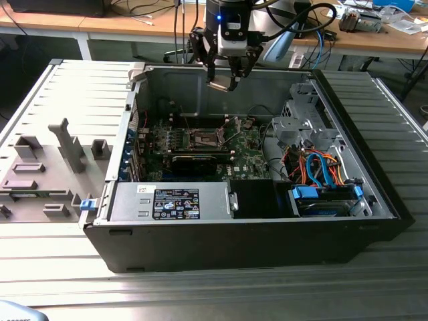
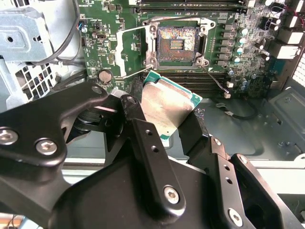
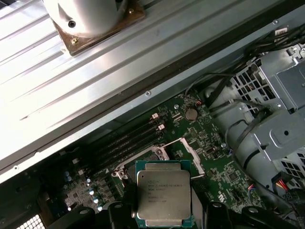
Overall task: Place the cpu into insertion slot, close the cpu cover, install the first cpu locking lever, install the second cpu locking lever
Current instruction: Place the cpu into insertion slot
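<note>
You're on step one: above the open case (image 1: 234,249) and motherboard (image 2: 101,52), the gripper (image 2: 164,112) is clamped narrow on the cpu (image 3: 163,199) by its edges, well above the bare insertion slot (image 2: 177,44), with the cpu cover (image 2: 120,55) flipped open beside it. My read: seating needs the chip squared and level to the socket. The power-supply sticker (image 1: 177,204) and chip-lid print (image 3: 157,191) carry wording I can't make out.

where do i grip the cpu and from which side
Probably best by two opposite edges, coming from the metal-top side. The cpu is a thin flat square, so only its edges give the fingers purchase, and its underside is left free for the insertion slot. The gripper holds it that way now.
</note>
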Available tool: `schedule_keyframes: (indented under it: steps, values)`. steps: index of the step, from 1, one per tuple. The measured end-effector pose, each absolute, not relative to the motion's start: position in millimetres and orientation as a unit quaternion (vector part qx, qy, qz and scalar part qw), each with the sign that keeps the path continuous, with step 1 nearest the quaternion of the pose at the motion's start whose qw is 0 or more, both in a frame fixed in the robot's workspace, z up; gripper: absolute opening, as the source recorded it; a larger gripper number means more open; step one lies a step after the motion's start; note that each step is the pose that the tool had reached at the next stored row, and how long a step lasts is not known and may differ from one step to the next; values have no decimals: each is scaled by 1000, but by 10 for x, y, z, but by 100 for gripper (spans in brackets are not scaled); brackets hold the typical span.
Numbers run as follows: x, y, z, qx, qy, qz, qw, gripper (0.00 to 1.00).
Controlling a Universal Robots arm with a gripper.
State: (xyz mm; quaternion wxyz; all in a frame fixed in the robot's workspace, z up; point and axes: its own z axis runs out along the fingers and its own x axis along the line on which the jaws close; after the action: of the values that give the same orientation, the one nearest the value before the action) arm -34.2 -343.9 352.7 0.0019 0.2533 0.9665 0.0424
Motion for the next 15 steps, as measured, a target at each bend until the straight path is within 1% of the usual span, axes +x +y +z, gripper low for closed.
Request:
schedule_keyframes:
  steps: [15]
  values:
    - [-342,-3439,3527,267,963,42,3,55]
